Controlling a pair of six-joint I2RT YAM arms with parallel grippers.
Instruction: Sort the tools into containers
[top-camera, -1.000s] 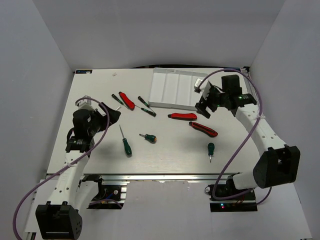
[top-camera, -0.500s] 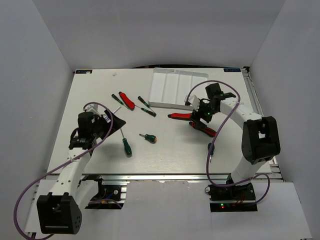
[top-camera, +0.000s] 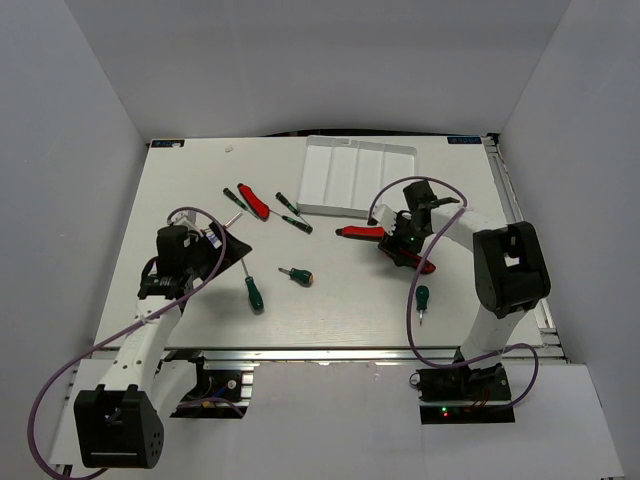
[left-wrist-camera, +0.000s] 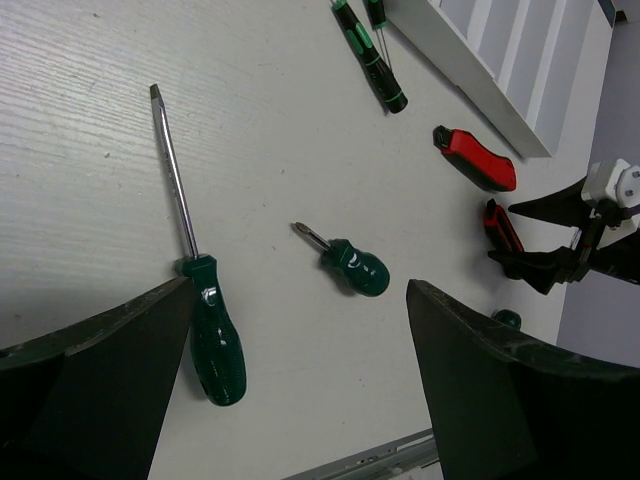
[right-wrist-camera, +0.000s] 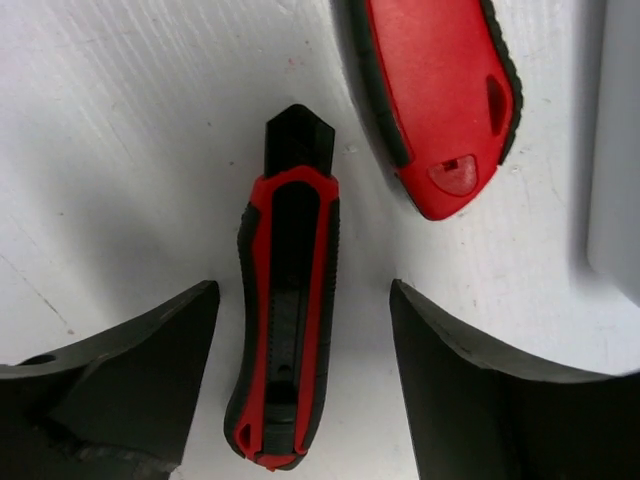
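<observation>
Well short of the white tray (top-camera: 322, 178), left gripper (left-wrist-camera: 298, 290) hangs open over the long green screwdriver (left-wrist-camera: 205, 325) and a stubby one (left-wrist-camera: 356, 269), likely just parked. Nearer the tray's front right corner, right gripper (right-wrist-camera: 303, 290) is spread wide, straddling a red-and-black utility knife (right-wrist-camera: 285, 340) lying flat, set for a pinch across its sides. Second knife (right-wrist-camera: 440, 90) lies beyond, tray-side. No tool in the tray yet. A second ago the right gripper was up by the tray's right end; now it's down over the knife.
</observation>
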